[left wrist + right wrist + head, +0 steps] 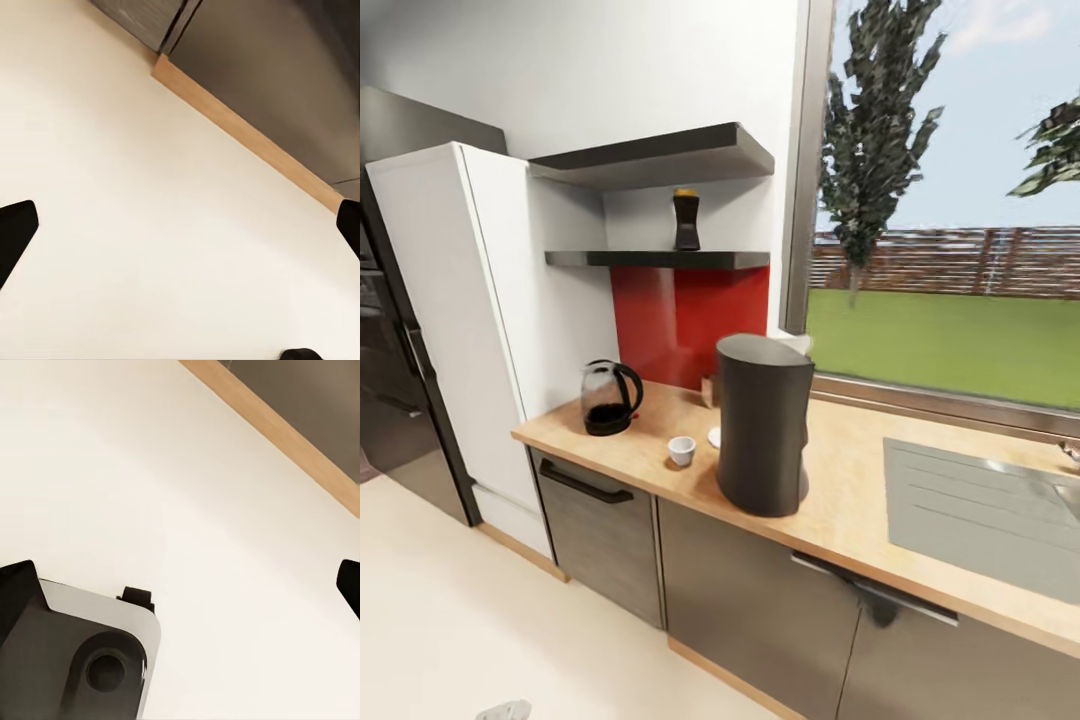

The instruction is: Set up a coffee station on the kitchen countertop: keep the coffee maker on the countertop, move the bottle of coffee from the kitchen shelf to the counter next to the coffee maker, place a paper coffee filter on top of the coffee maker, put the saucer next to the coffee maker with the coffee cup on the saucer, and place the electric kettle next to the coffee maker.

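Head view: wooden countertop (840, 470) bearing coffee maker (763, 424), electric kettle (609, 396), under window (950, 200)

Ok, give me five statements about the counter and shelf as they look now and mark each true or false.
1. The bottle of coffee stands on the lower shelf. True.
2. The electric kettle sits in the sink. False: it stands on the countertop, near the end by the white cabinet.
3. The coffee cup rests on the saucer. False: the cup stands on the bare countertop beside the saucer.
4. The coffee maker stands on the countertop between the cup and the sink. True.
5. The left gripper is shut on the bottle. False: its fingers are spread wide over the floor, holding nothing.
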